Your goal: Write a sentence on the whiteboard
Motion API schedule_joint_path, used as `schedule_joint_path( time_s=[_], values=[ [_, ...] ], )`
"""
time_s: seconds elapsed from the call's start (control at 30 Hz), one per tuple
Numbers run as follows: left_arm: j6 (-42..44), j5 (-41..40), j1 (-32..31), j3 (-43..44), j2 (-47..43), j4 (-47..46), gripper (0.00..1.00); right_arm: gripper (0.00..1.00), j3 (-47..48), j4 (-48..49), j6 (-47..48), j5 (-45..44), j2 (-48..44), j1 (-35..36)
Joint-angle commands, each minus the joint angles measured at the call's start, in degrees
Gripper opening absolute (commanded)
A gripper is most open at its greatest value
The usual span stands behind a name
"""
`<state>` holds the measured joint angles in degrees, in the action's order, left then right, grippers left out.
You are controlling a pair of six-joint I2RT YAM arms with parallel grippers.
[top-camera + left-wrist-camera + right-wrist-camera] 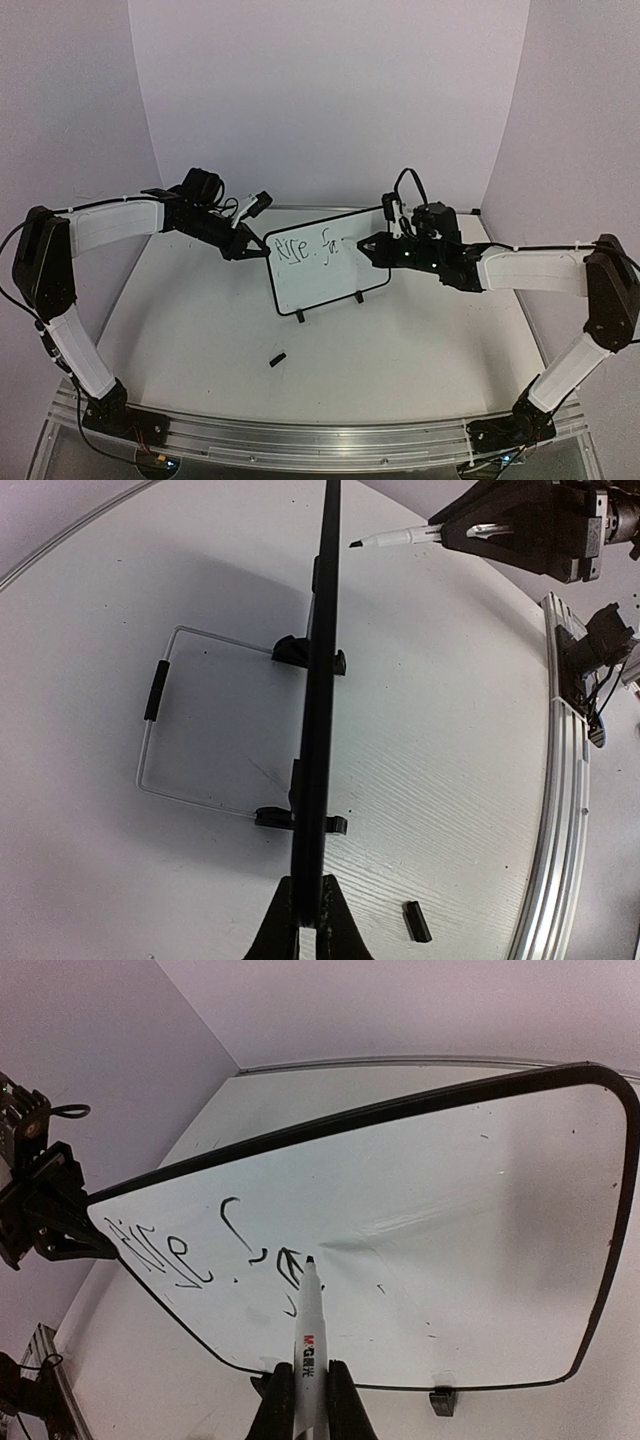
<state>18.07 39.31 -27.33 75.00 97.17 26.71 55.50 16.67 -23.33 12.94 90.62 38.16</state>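
Note:
The whiteboard (330,280) stands upright on its two feet at the table's middle, edge-on in the left wrist view (322,680). Black handwriting, the sentence (200,1250), runs from the board's left edge and reads roughly "Rise. fa" (305,247). My left gripper (310,912) is shut on the board's left edge (257,247). My right gripper (308,1400) is shut on a white marker (309,1330). The marker's black tip sits by the last letter. In the left wrist view a small gap shows between the marker (400,537) and the board's face.
A black marker cap (277,358) lies on the table in front of the board, also in the left wrist view (417,921). A wire stand (155,690) reaches out behind the board. The metal rail (320,440) runs along the near edge. Lilac walls enclose the table.

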Motion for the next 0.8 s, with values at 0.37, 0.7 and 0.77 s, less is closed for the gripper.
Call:
schedule_joint_path(
  time_s=[0.37, 0.7, 0.77],
  values=[
    [2.25, -3.56, -1.15, -0.38, 2.85, 6.25, 0.00, 0.00, 4.06, 1.28, 1.75, 0.86, 3.23, -0.68],
    [2.24, -3.49, -1.13, -0.38, 2.95, 6.26, 0.00, 0.00, 2.54, 0.80, 1.22, 3.02, 4.82, -0.68],
    [2.25, -3.62, -1.14, -0.38, 3.02, 6.30, 0.00, 0.00, 1.89, 0.82, 0.99, 2.86, 4.79, -0.60]
  ],
)
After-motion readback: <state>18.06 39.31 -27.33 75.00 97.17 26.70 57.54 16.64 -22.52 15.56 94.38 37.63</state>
